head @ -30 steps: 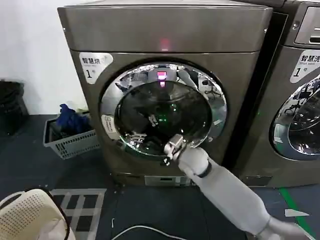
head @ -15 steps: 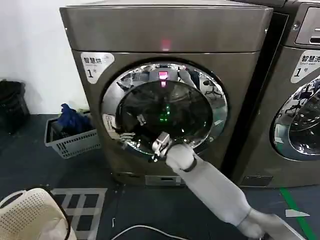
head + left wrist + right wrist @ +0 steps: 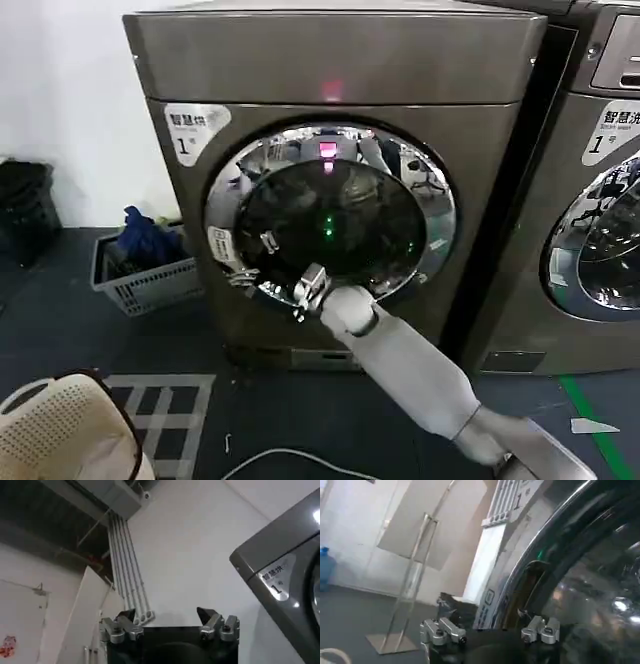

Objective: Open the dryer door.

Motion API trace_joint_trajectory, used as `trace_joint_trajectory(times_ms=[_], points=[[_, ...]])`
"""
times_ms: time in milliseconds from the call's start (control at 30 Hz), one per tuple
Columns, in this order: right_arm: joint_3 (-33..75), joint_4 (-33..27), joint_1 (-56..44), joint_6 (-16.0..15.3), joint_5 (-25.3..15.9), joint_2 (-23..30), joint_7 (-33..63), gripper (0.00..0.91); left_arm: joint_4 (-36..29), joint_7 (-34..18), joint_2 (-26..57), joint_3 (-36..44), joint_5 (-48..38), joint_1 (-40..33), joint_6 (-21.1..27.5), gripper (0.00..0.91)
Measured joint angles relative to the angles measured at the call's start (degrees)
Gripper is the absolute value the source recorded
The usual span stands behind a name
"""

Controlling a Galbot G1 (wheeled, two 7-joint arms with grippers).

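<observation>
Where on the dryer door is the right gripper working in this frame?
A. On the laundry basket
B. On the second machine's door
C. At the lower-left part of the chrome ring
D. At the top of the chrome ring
C: in the head view the right gripper sits against the lower-left chrome ring of the dryer door.

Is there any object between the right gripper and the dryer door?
Nothing visible: the right gripper is already at the lower-left chrome ring of the large round dark-glass dryer door.
</observation>
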Motion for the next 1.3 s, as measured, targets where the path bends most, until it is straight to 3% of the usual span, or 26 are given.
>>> trace_joint_trajectory(times_ms=[433, 633, 833, 1300], points=[[-2.93, -1.71, 1.74, 5.27, 3.09, -1.93, -10.22, 0.907, 0.55, 0.08, 0.00, -0.02, 0.32, -0.07, -0.01, 0.907], [-2.95, -2.40, 2.11, 9.63, 5.93, -2.82, -17.76, 0.907, 0.56, 0.15, 0.00, -0.02, 0.70, -0.09, -0.10, 0.907], [-1.03, -0.93, 0.89, 10.11, 8.50, -4.31, -27.50, 0.907, 0.85, 0.67, 0.00, -0.14, 0.80, -0.29, 0.25, 0.907], [1.25, 11.99, -3.95, 9.15, 13.42, -13.88, -39.05, 0.907, 6.64, 15.67, 9.30, -6.71, -11.88, -5.13, 9.60, 0.907]])
